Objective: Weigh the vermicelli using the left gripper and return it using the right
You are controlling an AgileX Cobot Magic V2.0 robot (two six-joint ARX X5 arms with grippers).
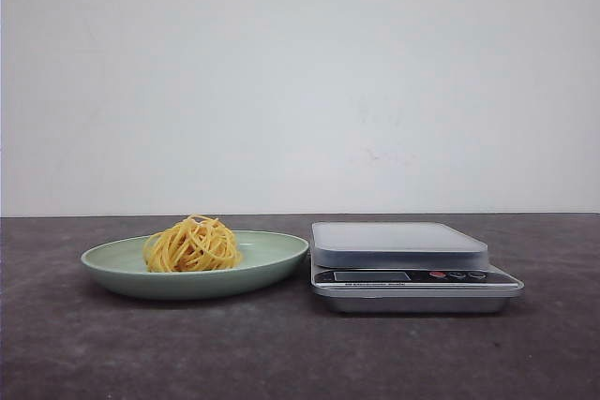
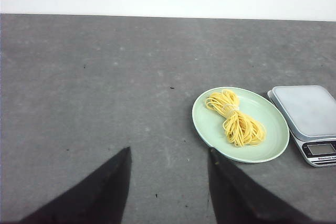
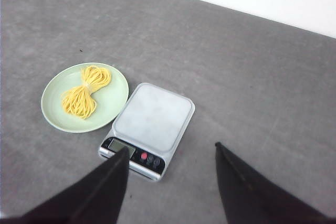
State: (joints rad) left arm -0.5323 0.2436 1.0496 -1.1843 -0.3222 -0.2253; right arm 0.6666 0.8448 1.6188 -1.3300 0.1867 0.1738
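Observation:
The vermicelli [image 1: 192, 244] is a yellow-orange nest of strands lying on a pale green plate [image 1: 272, 257] left of the silver scale [image 1: 398, 243]. It also shows in the left wrist view [image 2: 236, 120] and the right wrist view [image 3: 84, 93]. The scale's platform is bare. My left gripper [image 2: 169, 150] is open and empty, high above the dark table, apart from the plate [image 2: 210, 124]. My right gripper [image 3: 171, 146] is open and empty, high above the table near the scale [image 3: 152, 121]. Neither gripper shows in the front view.
The scale's display and buttons [image 1: 412, 276] face the front. A white wall [image 1: 300, 72] stands behind the dark grey table [image 1: 300, 353]. In the left wrist view the scale [image 2: 307, 111] sits just past the plate.

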